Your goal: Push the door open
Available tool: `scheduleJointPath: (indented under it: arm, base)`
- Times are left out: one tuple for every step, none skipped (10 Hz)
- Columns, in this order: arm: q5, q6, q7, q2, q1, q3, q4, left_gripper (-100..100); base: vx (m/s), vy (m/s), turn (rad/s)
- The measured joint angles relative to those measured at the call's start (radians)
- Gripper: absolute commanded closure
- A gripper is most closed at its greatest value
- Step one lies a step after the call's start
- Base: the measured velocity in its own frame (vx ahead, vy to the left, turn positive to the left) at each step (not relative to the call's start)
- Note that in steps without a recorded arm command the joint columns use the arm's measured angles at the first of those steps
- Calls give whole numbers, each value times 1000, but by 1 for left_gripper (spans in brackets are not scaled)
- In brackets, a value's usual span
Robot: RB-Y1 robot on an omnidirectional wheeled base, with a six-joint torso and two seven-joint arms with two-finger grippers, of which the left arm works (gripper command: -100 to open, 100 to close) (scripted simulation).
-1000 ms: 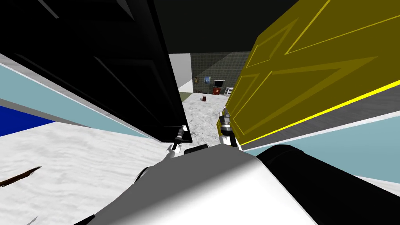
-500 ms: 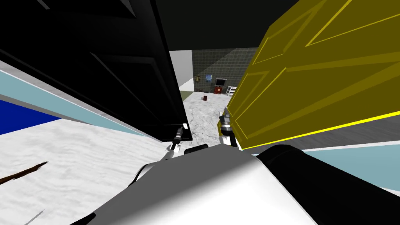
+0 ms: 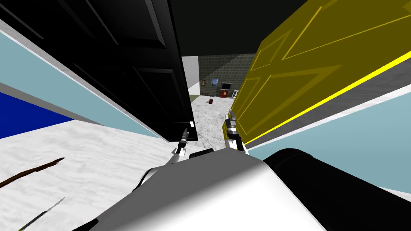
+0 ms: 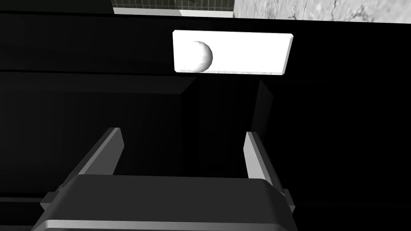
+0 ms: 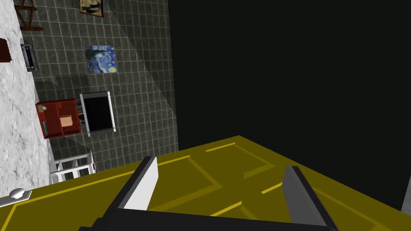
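Two door leaves stand ajar with a gap between them. In the head view the black door (image 3: 140, 80) is on the left and the yellow panelled door (image 3: 321, 72) on the right. My left gripper (image 3: 185, 135) is at the black door's free edge. The left wrist view has its fingers (image 4: 108, 150) open, the gripper (image 4: 182, 132) facing the black door (image 4: 341, 120) just short of a white plate (image 4: 249, 54) with a round knob (image 4: 198, 56). My right gripper (image 3: 230, 120) sits at the yellow door's edge, open (image 5: 221, 163) over the yellow door (image 5: 241, 176); that door's knob (image 5: 18, 193) lies off to the side.
Through the gap a pale marbled floor (image 3: 208, 116) runs to a dark tiled wall with a red cabinet (image 5: 58, 118), a dark screen (image 5: 97, 112), a blue painting (image 5: 100, 59) and a white rack (image 5: 74, 168). A small dark red object (image 3: 209, 101) stands on that floor.
The head view has hardly swung, so I have hardly turned. Both arms stay at their door edges. The gap between the doors looks narrower than before.
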Motion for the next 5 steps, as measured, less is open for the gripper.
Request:
scheduleJointPath:
  arm:
    - [0, -1, 3, -4, -5, -1, 6, -100]
    - [0, -2, 3, -4, -5, -1, 7, -100]
    - [1, -2, 1, -3, -2, 1, 5, -100]
    - [2, -3, -1, -2, -1, 2, 4, -100]
    - [3, -3, -2, -1, 2, 3, 0, -100]
  base:
    - [-94, -11, 3]
    - [105, -44, -39]
    - [191, -33, -15]
    - [198, -15, -21]
    - [194, -24, -32]
